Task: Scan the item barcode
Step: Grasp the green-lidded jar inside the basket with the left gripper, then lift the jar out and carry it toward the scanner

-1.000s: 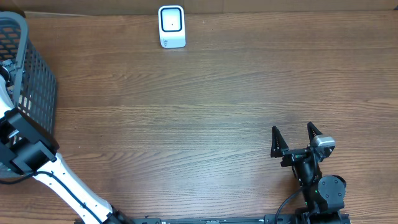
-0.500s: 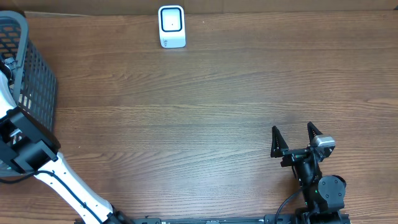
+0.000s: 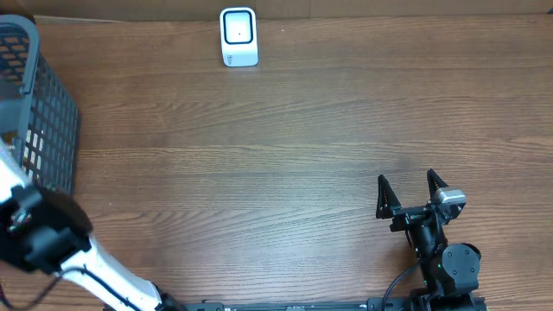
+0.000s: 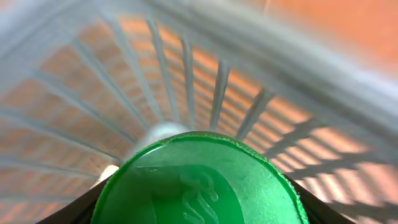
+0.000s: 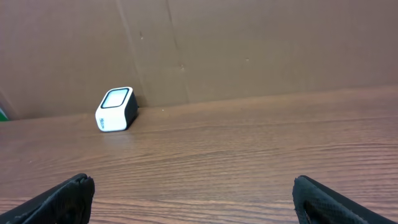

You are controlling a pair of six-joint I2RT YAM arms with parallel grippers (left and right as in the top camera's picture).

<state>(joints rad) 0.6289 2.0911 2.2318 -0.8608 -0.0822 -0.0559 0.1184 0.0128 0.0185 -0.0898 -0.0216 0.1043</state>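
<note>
Movement is all on the left: the arm has shifted at the basket, and the left fingers have narrowed onto the green-capped item, pinching it among the bars. The right fingers stay spread wide over the desk. The pickup looks done; the scanner stands well apart.

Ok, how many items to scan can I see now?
At least 2: a pale item in the basket and a green-lidded item between the fingers of the left tool, in front of the bars of the grey basket. More may lie hidden inside the basket.
</note>
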